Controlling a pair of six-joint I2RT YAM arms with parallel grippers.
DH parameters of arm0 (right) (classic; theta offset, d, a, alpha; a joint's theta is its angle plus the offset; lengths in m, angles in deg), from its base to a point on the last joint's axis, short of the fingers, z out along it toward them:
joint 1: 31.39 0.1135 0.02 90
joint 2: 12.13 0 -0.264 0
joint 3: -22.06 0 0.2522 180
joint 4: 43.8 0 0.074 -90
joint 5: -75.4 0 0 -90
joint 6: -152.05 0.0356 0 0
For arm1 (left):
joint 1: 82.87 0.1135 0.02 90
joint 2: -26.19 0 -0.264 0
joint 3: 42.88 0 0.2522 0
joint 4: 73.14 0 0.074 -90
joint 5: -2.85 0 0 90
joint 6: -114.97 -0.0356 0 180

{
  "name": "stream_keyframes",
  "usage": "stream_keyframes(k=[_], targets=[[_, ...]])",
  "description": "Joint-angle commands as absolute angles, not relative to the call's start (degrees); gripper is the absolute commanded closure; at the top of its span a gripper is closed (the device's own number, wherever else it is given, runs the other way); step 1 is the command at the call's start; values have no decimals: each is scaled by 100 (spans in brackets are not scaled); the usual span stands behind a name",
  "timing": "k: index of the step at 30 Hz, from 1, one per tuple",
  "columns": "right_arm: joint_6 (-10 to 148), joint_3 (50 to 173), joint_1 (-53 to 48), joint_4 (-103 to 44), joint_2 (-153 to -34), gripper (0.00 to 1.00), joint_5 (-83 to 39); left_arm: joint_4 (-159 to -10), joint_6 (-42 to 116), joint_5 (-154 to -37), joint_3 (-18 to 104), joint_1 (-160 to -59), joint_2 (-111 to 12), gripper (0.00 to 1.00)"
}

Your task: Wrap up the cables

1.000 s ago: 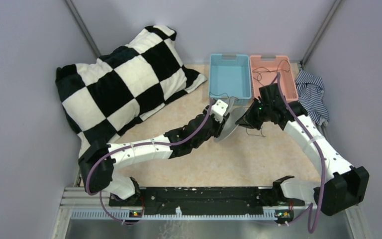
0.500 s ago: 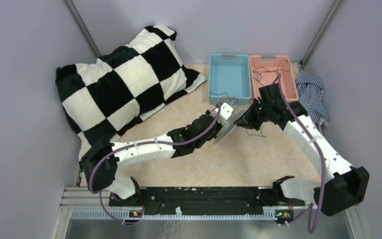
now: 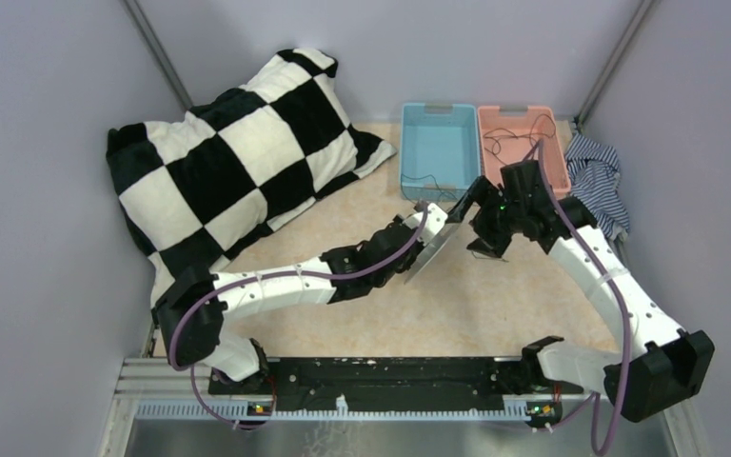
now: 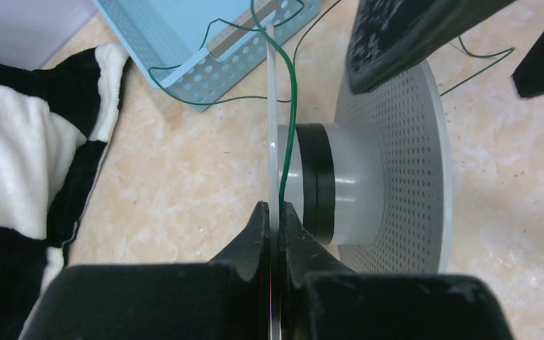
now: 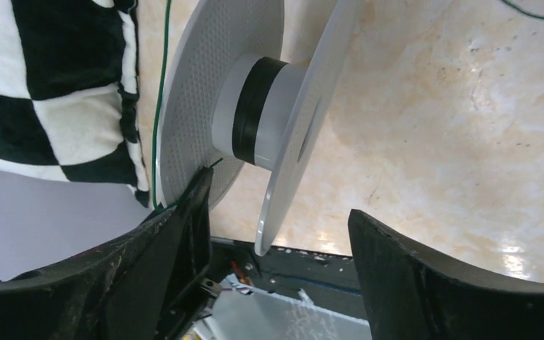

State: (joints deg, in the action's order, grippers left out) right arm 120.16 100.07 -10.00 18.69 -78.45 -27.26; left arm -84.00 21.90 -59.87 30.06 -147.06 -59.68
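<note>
A pale grey spool with two discs and a black-wound hub hangs tilted above the table. My left gripper is shut on the rim of its thin disc; from above, the left gripper sits just left of the spool. A thin dark cable runs up over that disc toward the blue bin. My right gripper is open, its fingers standing apart on either side of the spool's other disc. More cable lies in the pink bin.
A black-and-white checkered pillow fills the back left. The blue bin and the pink bin stand side by side at the back. A striped cloth is bunched against the right wall.
My left gripper has closed onto the spool's thin disc. My right gripper has opened and let go of the spool.
</note>
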Motion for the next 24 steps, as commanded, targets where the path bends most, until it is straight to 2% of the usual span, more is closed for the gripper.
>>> stream_keyframes(k=[1,5,8,13,17,24], targets=[[11394,10504,-970,2051,-7544,10,-2172,-8617,2366,-6286,3466,-14629,-5470,100],[10621,10819,-968,2240,-7435,10,-1512,-9704,2453,-6984,3911,-14427,-5293,100],[9803,10678,-968,1822,-7178,11,-1035,-10527,2480,-7564,4257,-14173,-5143,100],[8203,9465,-970,-17,-6449,20,-1728,-11671,2480,-8631,4749,-13577,-4987,100],[7870,8795,-969,-642,-6288,19,-1842,-11942,2480,-8581,4980,-13368,-4787,100],[8035,8490,-974,-1415,-6731,18,-1516,-12360,2428,-8868,5610,-12904,-4425,100]])
